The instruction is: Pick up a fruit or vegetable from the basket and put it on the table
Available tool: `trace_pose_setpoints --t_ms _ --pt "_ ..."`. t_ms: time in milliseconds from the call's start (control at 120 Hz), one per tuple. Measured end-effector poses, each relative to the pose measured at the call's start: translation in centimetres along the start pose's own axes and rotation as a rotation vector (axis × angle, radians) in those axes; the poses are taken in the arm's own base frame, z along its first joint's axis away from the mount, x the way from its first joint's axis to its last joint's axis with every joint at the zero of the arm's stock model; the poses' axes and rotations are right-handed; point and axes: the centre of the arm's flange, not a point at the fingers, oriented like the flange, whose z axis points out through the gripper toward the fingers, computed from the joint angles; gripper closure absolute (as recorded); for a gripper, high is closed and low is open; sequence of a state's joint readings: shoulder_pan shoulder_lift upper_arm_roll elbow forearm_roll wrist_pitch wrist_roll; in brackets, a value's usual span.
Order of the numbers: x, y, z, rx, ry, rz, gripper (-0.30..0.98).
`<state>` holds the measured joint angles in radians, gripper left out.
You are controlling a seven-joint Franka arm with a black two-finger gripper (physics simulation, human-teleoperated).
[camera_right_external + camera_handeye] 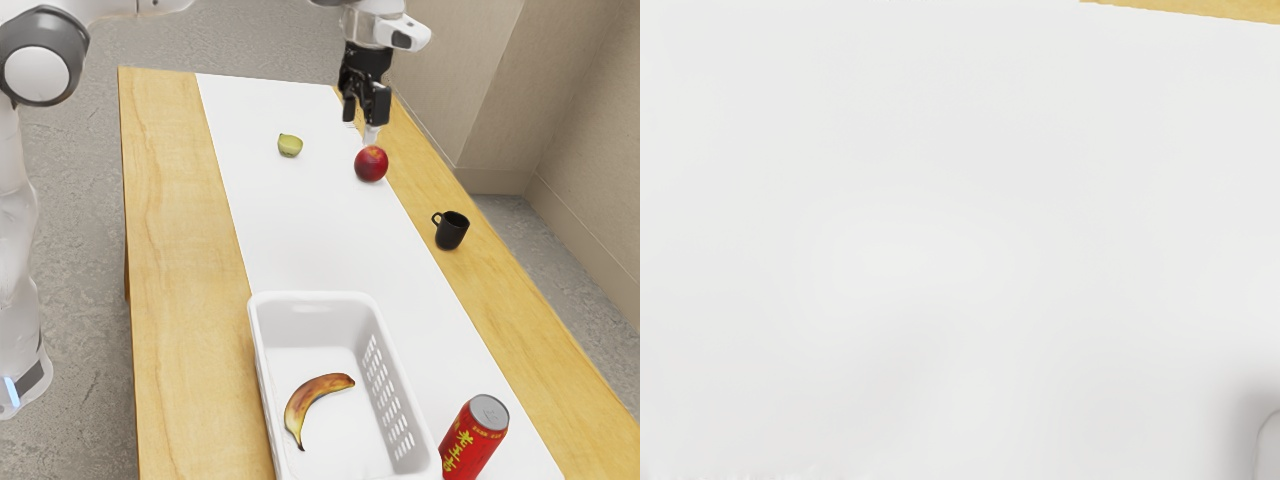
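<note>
White plastic makes up the basket, nearest of all on the tabletop, with slots cut through its wall on the exterior view's right. The task's fruit, a banana, yellow with brown and reddish patches, lies curved on the basket's floor, one dark end toward the near side. Just beside the basket, to the exterior view's right, a red can with yellow characters and a silvery top stands upright; whether the two touch I cannot tell.

Beneath both runs a long white strip, laid lengthwise over the wood. Farther off, on the bare wood to the exterior view's right of the strip, sits a black mug, upright, its handle toward the exterior view's left.

Beyond the mug, near the strip's edge, rests a round, deep red fruit. A smaller yellow-green fruit lies a little farther away, to the exterior view's left, also on the strip.

The black tool hangs at the far end, pointing down, its fingers spread, with one tip close over the red fruit; contact is unclear. It is well apart from the banana. The wrist view shows a white surface bordered by pale wood.
</note>
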<state>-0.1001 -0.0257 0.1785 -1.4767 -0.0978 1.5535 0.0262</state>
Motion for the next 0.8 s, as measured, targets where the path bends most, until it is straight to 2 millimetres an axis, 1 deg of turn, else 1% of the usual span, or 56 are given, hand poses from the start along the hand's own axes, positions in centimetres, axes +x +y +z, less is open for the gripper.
trace_pose_setpoints --t_ms 200,292,350,375,392,408,425,442,458,483,508,542,567,592,617,642,658,675,700,767,800 --pt "-0.6 -7.8 -0.9 0.002 0.016 -0.133 0.0" --pt "-0.1 -10.9 -2.4 0.041 0.047 -0.182 0.0" --pt "0.1 -12.5 -3.2 0.062 0.065 -0.204 0.0" --pt "0.3 -12.7 -3.1 0.067 0.063 -0.206 0.0" --pt "0.5 -12.5 -2.9 0.069 0.059 -0.2 0.0" --pt "0.9 -11.9 -2.6 0.07 0.054 -0.188 0.0" --pt "1.2 -10.8 -2.3 0.069 0.05 -0.168 0.0" --pt "1.7 -9.2 -1.9 0.067 0.045 -0.138 0.0" --pt "2.1 -7.0 -1.6 0.064 0.04 -0.099 0.0" --pt "2.5 -3.0 -1.1 0.057 0.033 -0.027 0.0" --pt "2.7 1.8 -0.5 0.048 0.025 0.057 0.0" --pt "2.3 8.2 0.4 0.036 0.012 0.171 0.0" --pt "1.7 12.6 1.0 0.029 0.001 0.248 0.0" --pt "1.0 16.2 1.6 0.024 -0.008 0.311 0.0" --pt "0.3 18.5 1.9 0.02 -0.013 0.353 0.0" --pt "0.0 19.7 2.1 0.018 -0.016 0.375 0.01" --pt "0.0 19.9 2.1 0.019 -0.017 0.378 0.01" --pt "0.0 19.7 2.1 0.019 -0.017 0.375 0.01" --pt "0.4 18.8 2.1 0.022 -0.016 0.359 0.01" --pt "1.5 15.3 2.1 0.03 -0.014 0.296 0.0" --pt "1.9 13.9 2.1 0.033 -0.014 0.271 0.0"
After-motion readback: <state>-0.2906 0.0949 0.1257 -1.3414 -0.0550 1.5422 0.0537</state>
